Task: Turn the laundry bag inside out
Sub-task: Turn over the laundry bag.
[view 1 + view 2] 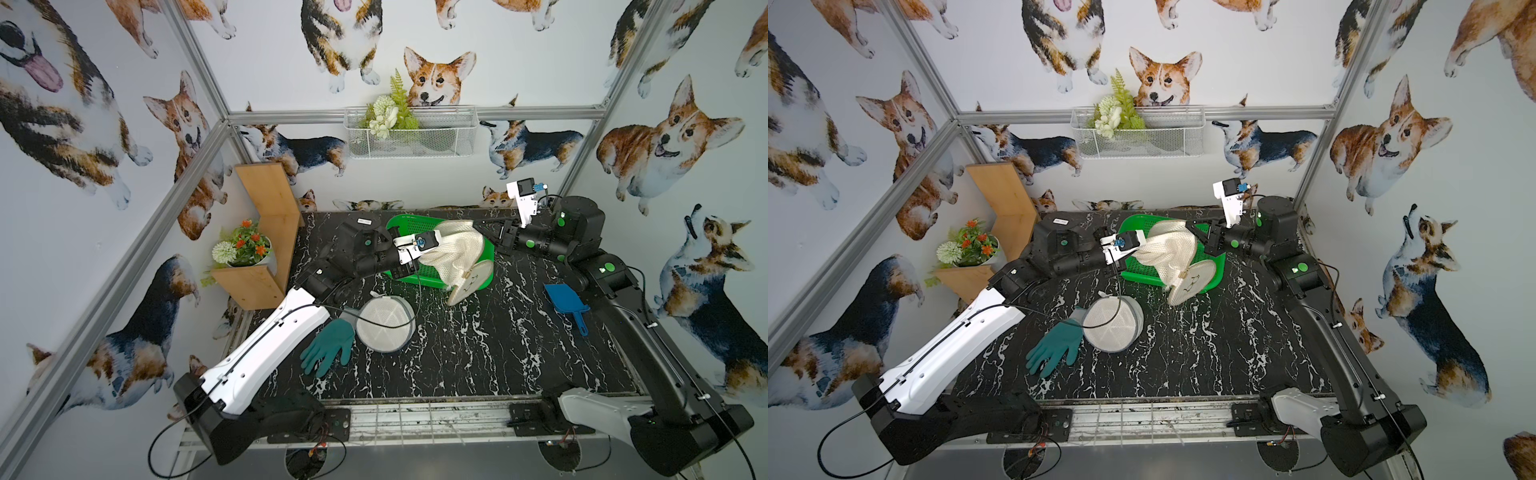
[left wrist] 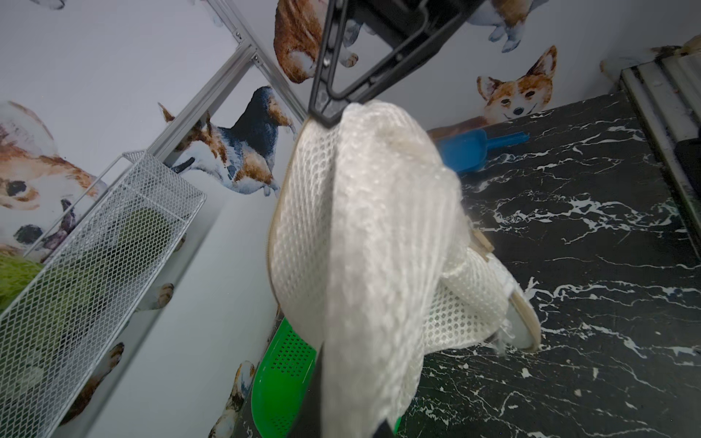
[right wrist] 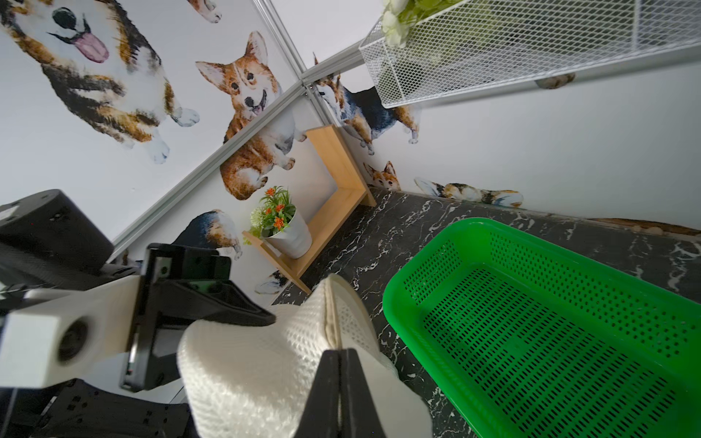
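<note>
The left gripper is clamped on one side of the white mesh laundry bag. The bag hangs bunched between the two arms, above the green basket at the rear of the table. Its round end panel droops past the basket's front rim. The right gripper has its jaws pressed together on the bag's zip edge.

The green basket is being partly hidden by the bag. The right gripper is being cropped in its wrist view.
</note>
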Controlling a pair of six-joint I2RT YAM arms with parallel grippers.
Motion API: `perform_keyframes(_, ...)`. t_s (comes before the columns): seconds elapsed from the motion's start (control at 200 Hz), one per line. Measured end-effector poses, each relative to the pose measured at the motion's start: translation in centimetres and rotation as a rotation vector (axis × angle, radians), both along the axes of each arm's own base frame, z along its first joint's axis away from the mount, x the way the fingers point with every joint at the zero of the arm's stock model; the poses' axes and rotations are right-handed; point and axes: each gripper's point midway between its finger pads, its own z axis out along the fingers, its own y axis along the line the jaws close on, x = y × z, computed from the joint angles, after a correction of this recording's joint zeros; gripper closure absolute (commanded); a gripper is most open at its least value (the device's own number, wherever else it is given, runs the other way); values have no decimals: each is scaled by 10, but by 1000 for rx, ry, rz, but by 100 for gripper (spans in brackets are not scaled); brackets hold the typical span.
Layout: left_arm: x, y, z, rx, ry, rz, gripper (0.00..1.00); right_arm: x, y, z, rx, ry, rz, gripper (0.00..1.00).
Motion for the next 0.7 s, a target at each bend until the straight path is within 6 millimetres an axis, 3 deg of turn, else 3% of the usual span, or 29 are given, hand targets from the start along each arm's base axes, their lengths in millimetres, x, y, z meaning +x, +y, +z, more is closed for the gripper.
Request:
perform_keyframes(0.09,-15,-3,6,-4,-29,-67,100,8,-3,-8,-25,3,-12,100)
perform_keyframes(0.17,-23,-5,8,-10,-31,-103,100,15,-1,-27,-50,33,-7,100)
perform_keyframes(0.33,-27,-7,-4,-51,47,-101,100,18,5,-64,-87,90,38,100)
perform_keyframes(0.395,-24,-8,-7,-90,94,-83,100,18,5,-69,-88,96,44,87)
perform_keyframes(0.47,-21,-11,-5,-142,146,-62,100,20,1,-66,-89,79,21,68)
perform_keyframes(0.56,-14,-15,9,-229,175,-44,100,28,-17,-55,-97,58,-84,49)
perform_keyframes(0.701,10,-10,0,-304,306,75,100,17,-49,-2,-32,-33,-228,34)
